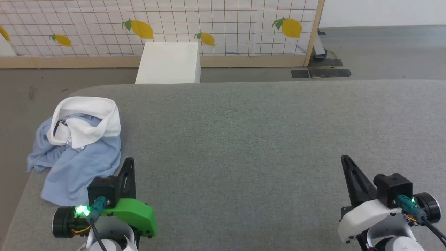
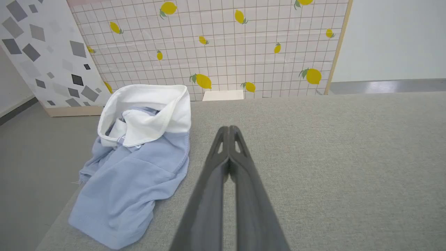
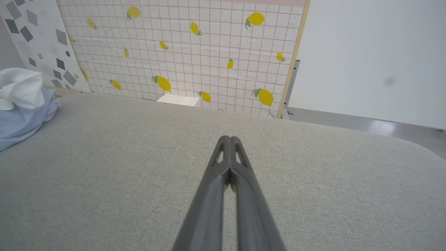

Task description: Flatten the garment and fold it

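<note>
Here both tools are shut, fingers pressed together with nothing between them. In the head view the left tool (image 1: 129, 161) sits at the lower left and the right tool (image 1: 345, 158) at the lower right, both above the grey table (image 1: 244, 139).

The garment (image 1: 75, 153) lies crumpled at the left of that frame, near the table's left edge. Its white collar (image 1: 87, 118) is at the upper end and the blue cloth trails toward the lower left. So the heap's long axis runs roughly up and down the frame, about parallel to the left tool's fingers.

The relation that matters is that the garment lies to the left of the left tool, just beside it. The right tool is well apart from it, with the open middle of the table between. We judge the left arm the natural one to reach first. It would need to open and swing left.

The left wrist view shows a narrow strip of bare table between the fingers and the blue cloth, and the collar standing up like an open cup. The head view does not settle either point. The right wrist view catches just a corner of the garment at its left edge. The head view alone shows both tools at once.
</note>
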`<state>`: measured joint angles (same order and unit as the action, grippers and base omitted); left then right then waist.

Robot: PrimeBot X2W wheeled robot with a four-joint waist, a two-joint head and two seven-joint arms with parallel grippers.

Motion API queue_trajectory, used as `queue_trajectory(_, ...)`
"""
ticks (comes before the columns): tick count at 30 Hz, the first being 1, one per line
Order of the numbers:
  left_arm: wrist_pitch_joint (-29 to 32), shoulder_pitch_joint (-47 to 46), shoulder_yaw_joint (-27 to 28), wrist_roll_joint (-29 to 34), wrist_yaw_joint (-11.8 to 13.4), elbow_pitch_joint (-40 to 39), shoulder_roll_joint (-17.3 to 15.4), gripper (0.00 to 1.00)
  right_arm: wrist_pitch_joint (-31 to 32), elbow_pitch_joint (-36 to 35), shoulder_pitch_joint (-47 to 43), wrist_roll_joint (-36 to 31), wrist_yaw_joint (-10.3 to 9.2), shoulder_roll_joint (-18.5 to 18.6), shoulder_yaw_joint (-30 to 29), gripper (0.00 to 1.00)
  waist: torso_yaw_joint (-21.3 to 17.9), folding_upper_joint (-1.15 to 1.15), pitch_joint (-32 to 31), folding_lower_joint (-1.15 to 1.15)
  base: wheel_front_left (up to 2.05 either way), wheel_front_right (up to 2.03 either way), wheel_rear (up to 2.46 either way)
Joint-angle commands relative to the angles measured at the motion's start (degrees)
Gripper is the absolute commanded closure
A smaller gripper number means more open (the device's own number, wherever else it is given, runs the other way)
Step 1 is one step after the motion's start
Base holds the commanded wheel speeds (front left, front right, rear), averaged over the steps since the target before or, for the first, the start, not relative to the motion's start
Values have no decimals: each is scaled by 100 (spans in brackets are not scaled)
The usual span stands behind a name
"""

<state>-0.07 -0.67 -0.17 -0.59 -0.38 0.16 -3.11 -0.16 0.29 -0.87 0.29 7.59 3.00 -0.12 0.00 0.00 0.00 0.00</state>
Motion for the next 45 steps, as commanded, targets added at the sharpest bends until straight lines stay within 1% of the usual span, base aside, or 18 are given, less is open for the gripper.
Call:
queue_trajectory(1, 7, 67, 17, 59, 38, -16, 24, 100, 16, -29, 87, -29, -10, -13, 12, 100, 0, 0, 0, 0, 0, 0, 0)
queue_trajectory(45, 7, 67, 17, 59, 38, -16, 24, 100, 16, -29, 87, -29, -10, -13, 12, 100, 0, 0, 0, 0, 0, 0, 0)
